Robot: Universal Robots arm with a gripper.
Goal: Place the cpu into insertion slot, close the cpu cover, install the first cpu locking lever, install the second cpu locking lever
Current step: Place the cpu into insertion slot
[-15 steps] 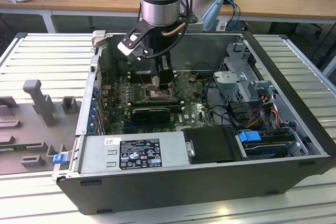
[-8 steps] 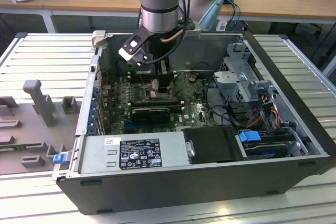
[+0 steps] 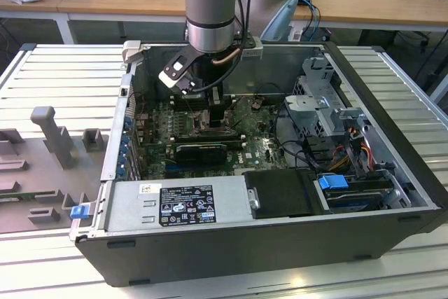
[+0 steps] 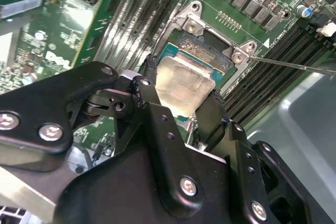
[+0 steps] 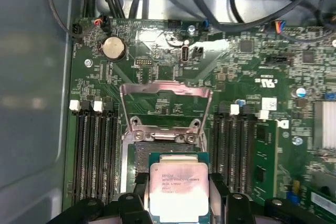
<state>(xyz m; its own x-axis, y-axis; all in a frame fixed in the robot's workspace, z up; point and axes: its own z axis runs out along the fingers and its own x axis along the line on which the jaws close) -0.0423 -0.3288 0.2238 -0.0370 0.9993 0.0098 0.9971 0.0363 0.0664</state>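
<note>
As gripper holds cpu, top faces up; over insertion slot

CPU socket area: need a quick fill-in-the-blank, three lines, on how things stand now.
1. The gripper is shut on the ____.
2. The cpu cover is ____, tilted up off the insertion slot.
3. Long black memory slots flank the slot on ____ sides.
Missing words: cpu; open; both.
</note>
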